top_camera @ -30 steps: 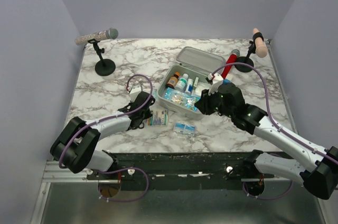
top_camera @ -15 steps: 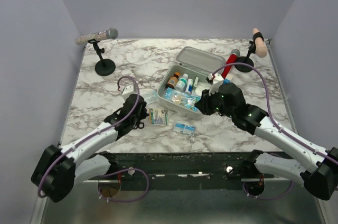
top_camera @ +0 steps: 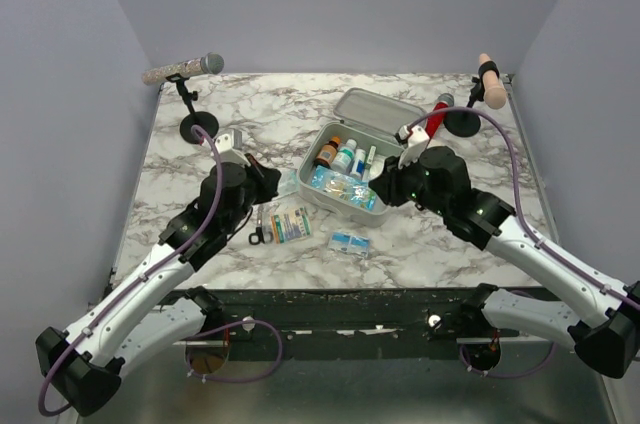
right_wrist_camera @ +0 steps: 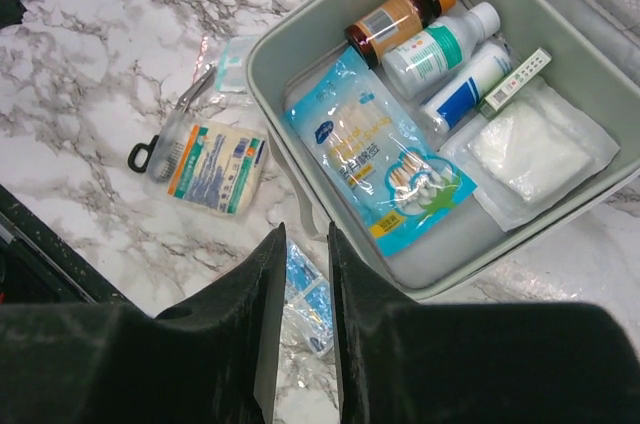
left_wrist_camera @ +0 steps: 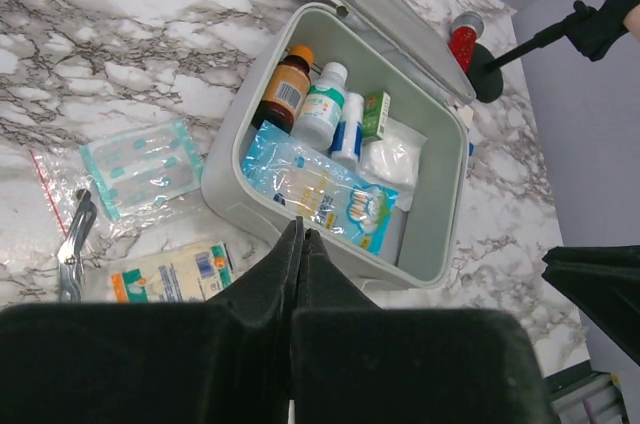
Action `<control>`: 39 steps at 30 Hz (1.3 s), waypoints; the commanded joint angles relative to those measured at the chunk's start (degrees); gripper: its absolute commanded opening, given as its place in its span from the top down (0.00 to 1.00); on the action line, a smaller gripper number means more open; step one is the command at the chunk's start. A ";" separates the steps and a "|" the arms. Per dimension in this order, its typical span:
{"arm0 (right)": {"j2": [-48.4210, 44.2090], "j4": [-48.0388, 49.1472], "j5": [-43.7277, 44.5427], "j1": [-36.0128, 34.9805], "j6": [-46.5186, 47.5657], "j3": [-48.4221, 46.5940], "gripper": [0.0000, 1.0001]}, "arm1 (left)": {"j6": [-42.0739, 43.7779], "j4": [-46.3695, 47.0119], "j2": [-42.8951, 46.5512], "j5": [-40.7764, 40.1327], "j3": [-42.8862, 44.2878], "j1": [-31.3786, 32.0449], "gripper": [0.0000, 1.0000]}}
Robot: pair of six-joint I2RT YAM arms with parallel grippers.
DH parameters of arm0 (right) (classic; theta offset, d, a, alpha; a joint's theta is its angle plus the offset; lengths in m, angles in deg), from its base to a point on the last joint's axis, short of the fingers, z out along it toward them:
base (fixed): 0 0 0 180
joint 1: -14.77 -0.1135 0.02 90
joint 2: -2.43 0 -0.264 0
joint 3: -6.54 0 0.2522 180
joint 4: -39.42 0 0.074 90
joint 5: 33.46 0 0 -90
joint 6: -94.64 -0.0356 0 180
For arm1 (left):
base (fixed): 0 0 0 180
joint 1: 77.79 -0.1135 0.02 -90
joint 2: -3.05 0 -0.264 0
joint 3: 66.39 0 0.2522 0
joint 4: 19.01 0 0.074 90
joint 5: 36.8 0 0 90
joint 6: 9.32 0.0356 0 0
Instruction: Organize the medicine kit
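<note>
**Task status (judged):** partly done. Medicine kit (left_wrist_camera: 235,134) at mid-worktop, slightly right of centre, with the lid open and tilted back toward the far side.

**Already packed inside:**
- brown bottle (left_wrist_camera: 285,89)
- white bottle (left_wrist_camera: 318,109)
- tube (left_wrist_camera: 347,129)
- small green box (left_wrist_camera: 376,114)
- gauze pouch (left_wrist_camera: 392,159)
- cotton-swab pack (left_wrist_camera: 325,189), laid along the near side

**Left to pack, all lying on the worktop (top_camera: 300,104):**
- teal plaster sachets (left_wrist_camera: 140,169), just beside the kit's left wall
- small dark-handled tool (left_wrist_camera: 75,244), apparently in a clear bag
- flat yellow packet (left_wrist_camera: 175,269), nearer
- small blue packet (top_camera: 348,242), near side of the kit

Afterwards, presumably, closing of the lid.

**Left hand (left_wrist_camera: 302,229):** clenched, fingers pressed together, empty, poised above the loose items.

**Right hand (right_wrist_camera: 303,234):** slightly parted, nothing between the fingers, hovering over the kit's near-right edge.

**Surface:** flat, white marble pattern with grey veining.

**Room:** plain pale lilac-grey walls on three sides.
- Far left: microphone (top_camera: 185,69) on a black stand.
- Far right: pink-tipped microphone (top_camera: 488,82) on a stand.
- Red cylinder (top_camera: 432,124) just beside the right end of the lid.
</note>
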 commanded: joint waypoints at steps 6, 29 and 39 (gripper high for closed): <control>4.28 -2.10 -9.24 0.01 -1.10 -0.62 0.64 | -2.41 -8.33 -7.99 -2.37 -4.91 0.23 0.09; 3.40 -0.08 -12.15 -0.08 -1.98 4.83 0.65 | 2.94 4.59 -24.95 -2.03 -12.22 -3.55 0.37; 2.43 -0.08 -10.92 -0.08 -1.28 5.72 0.65 | 2.32 9.68 -25.92 2.54 -14.77 -4.87 0.69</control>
